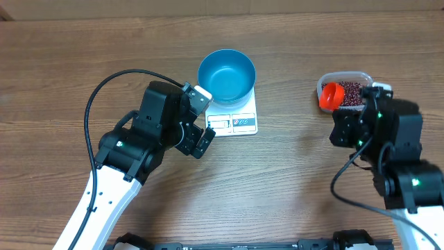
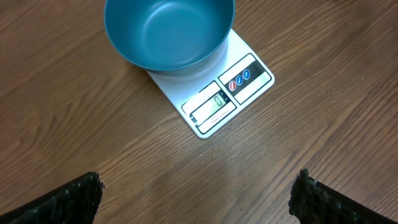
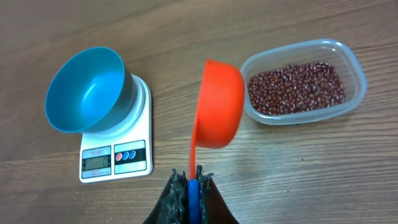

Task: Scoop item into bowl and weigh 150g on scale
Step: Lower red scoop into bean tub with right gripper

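while the left gripper [image 1: 205,119] hovered over the wooden table [image 1: 69,55] with its jaws spread wide and nothing between them, the right gripper [image 3: 191,185] was clamped tight on the handle [image 3: 194,149] of an orange-red scoop [image 3: 219,106]. just beyond the left gripper's fingertips lay the scale [image 1: 236,121], a flat white rectangle whose display window and label panel faced the robot; the left wrist view showed one digit in the window that looked like a zero. on the far part of the scale's platform stood the bowl [image 1: 227,75], round, bright blue and upright, its smooth inner wall plain blue in all three views. well apart to the right, the scoop reached forward from the right gripper, its cup tipped on its side at the near left end of a clear plastic tub [image 3: 354,68]; whether cup and rim touched could not be told. the beans [image 3: 295,87], small and dark red-brown, lay in a loose layer across the tub's floor.
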